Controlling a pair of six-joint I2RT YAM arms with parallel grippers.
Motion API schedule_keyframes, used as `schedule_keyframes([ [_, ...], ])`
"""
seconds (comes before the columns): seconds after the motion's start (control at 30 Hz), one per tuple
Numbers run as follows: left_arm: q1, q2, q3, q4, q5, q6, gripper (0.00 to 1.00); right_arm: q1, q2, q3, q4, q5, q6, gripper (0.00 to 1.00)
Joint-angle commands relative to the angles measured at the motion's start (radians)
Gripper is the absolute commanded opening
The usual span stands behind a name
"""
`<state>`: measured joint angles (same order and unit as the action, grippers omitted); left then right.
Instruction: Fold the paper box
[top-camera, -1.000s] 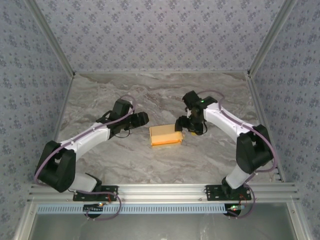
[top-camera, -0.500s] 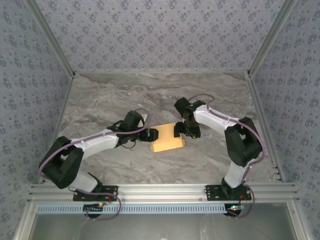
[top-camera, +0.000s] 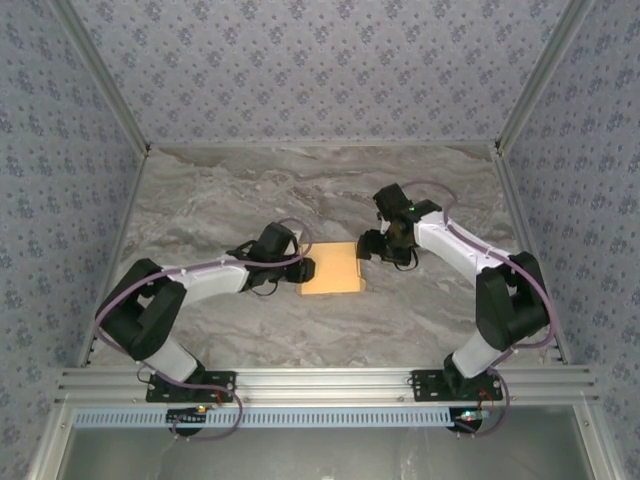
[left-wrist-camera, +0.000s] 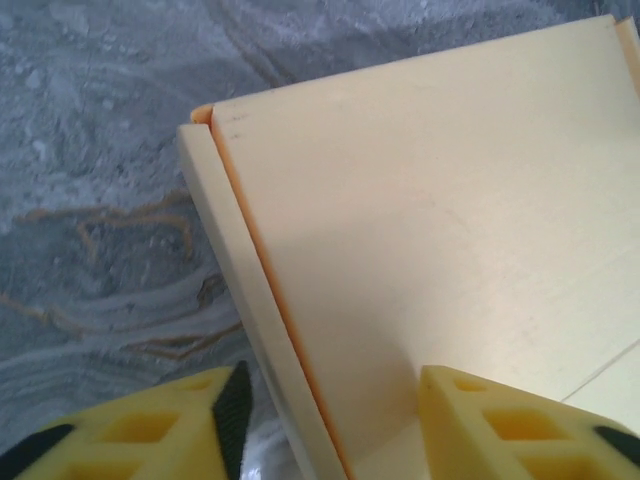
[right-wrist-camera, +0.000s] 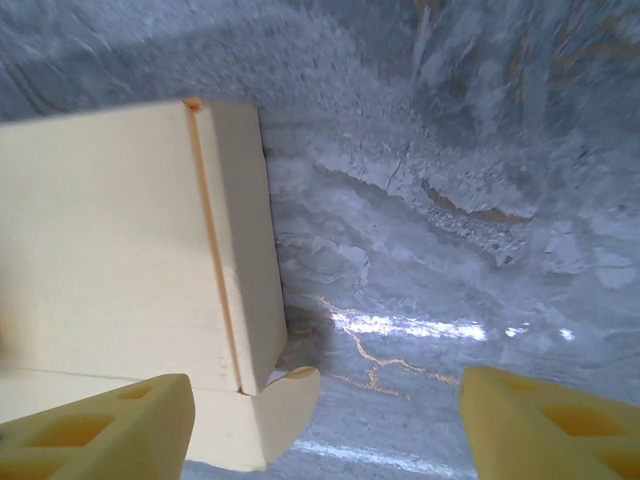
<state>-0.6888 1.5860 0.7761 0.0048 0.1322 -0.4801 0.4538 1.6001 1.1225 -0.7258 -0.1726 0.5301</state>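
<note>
The paper box (top-camera: 335, 270), yellow-orange, lies flat on the marble table between the two arms. In the left wrist view its broad top panel (left-wrist-camera: 440, 190) and narrow side strip (left-wrist-camera: 235, 270) run down between my fingers. My left gripper (top-camera: 305, 268) (left-wrist-camera: 328, 400) stands at the box's left edge, jaws partly open astride that edge, a gap showing on each side. My right gripper (top-camera: 368, 246) (right-wrist-camera: 320, 435) hovers at the box's far right corner, wide open. The box corner (right-wrist-camera: 235, 300) and a rounded flap (right-wrist-camera: 275, 410) sit near its left finger (right-wrist-camera: 100, 430).
The marble tabletop (top-camera: 200, 200) is walled on three sides by patterned panels (top-camera: 320, 70). A metal rail (top-camera: 320, 382) runs along the near edge by the arm bases. Bare marble (right-wrist-camera: 450, 250) lies right of the box.
My left gripper moved in from the left to the box's left edge and its jaws narrowed. My right gripper pulled back up and right off the box. The box shifted slightly.
</note>
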Motion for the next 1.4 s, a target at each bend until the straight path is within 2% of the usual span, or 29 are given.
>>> schedule_keyframes([
  [0.0,0.020,0.061,0.002,-0.065,-0.008,0.006,0.44,0.006,0.005,-0.073,0.121,-0.126,-0.012,0.69],
  [0.13,0.058,0.065,-0.013,-0.040,0.029,-0.022,0.41,0.003,-0.013,-0.135,0.247,-0.167,-0.048,0.69],
  [0.23,0.114,0.075,-0.019,-0.022,0.123,-0.054,0.41,-0.003,-0.062,-0.197,0.338,-0.163,-0.117,0.74],
  [0.43,0.186,0.133,0.002,-0.019,0.267,-0.088,0.41,0.012,-0.206,-0.346,0.517,-0.092,-0.366,0.79],
  [0.6,0.236,0.166,-0.003,-0.015,0.332,-0.180,0.37,0.084,-0.362,-0.520,0.782,-0.020,-0.606,0.81],
  [0.67,0.253,0.170,-0.010,0.004,0.368,-0.213,0.35,0.088,-0.362,-0.542,0.841,-0.031,-0.632,0.82],
  [0.77,0.261,0.170,-0.002,0.006,0.392,-0.230,0.35,0.044,-0.264,-0.466,0.806,-0.076,-0.521,0.81],
  [0.9,0.264,0.170,0.006,0.000,0.397,-0.234,0.35,-0.024,-0.140,-0.376,0.799,-0.209,-0.306,0.81],
  [1.03,0.288,0.175,-0.030,0.064,0.435,-0.247,0.32,-0.110,-0.080,-0.346,0.832,-0.356,-0.165,0.83],
  [1.17,0.318,0.215,-0.032,0.094,0.506,-0.209,0.28,-0.224,0.009,-0.346,0.945,-0.626,0.041,0.86],
  [1.23,0.328,0.230,-0.038,0.126,0.534,-0.216,0.28,-0.234,0.059,-0.319,0.927,-0.704,0.121,0.87],
  [1.37,0.347,0.248,-0.064,0.226,0.590,-0.258,0.25,-0.232,0.128,-0.296,0.919,-0.744,0.215,0.89],
])
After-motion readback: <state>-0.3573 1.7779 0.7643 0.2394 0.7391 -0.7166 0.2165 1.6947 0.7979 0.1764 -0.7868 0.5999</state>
